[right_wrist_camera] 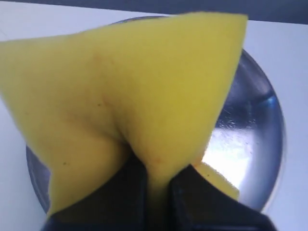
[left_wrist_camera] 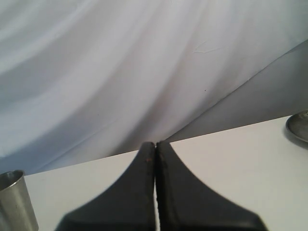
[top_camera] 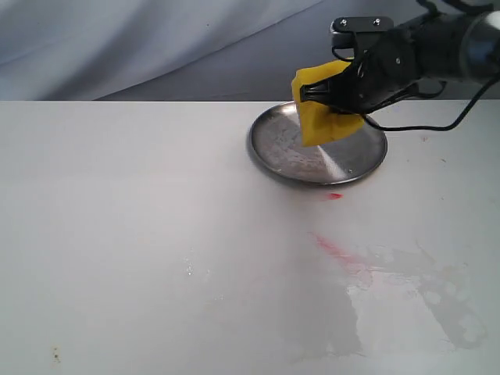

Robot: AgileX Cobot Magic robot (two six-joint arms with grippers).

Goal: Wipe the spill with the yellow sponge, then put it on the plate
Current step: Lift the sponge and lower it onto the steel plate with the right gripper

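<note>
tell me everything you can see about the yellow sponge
The sponge is a thick block of bright yellow foam with a few small pits and creases. The right gripper pinches it at one edge, so the foam buckles around the grip and hangs tilted, corners splayed. It is held over the plate. Whether its lower edge touches the metal cannot be told.

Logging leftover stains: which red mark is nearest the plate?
The tiny red dot just off the plate rim; the longer pink streak lies farther away.
</note>
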